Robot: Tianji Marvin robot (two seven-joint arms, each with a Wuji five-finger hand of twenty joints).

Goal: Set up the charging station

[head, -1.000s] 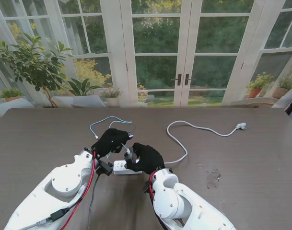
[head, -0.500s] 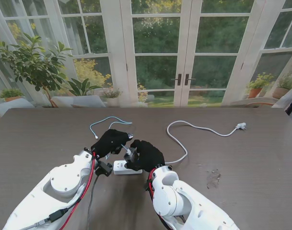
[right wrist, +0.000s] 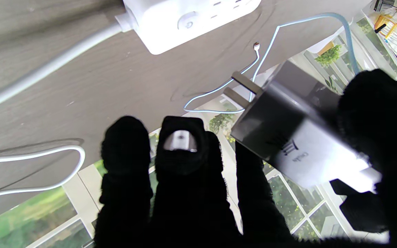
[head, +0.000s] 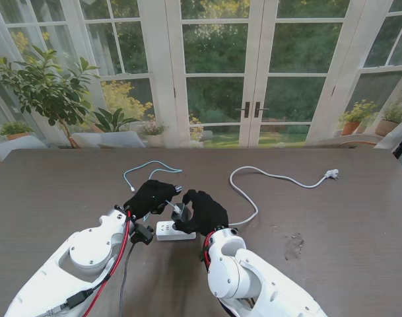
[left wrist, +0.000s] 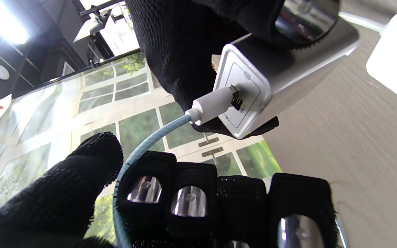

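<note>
A grey charger adapter (right wrist: 288, 137) with two bare prongs (right wrist: 240, 86) is held in my right hand (head: 202, 210), just above the white power strip (head: 166, 231) on the table. The prongs are outside the strip's sockets. In the left wrist view a white USB plug (left wrist: 212, 103) sits in the adapter's (left wrist: 281, 65) port. Its light blue cable (left wrist: 126, 165) runs between the thumb and index finger of my left hand (head: 151, 195), which closes on it. The two hands nearly touch over the strip.
The strip's white cord (head: 253, 198) curves to the right and ends in a plug (head: 331, 174) on the dark wooden table (head: 333, 218). The blue cable's loose loop (head: 144, 168) lies farther from me than the hands. Glass doors stand behind the table.
My right hand has shifted slightly away from me with the adapter. The left hand has held almost still. The power strip has stayed put.
</note>
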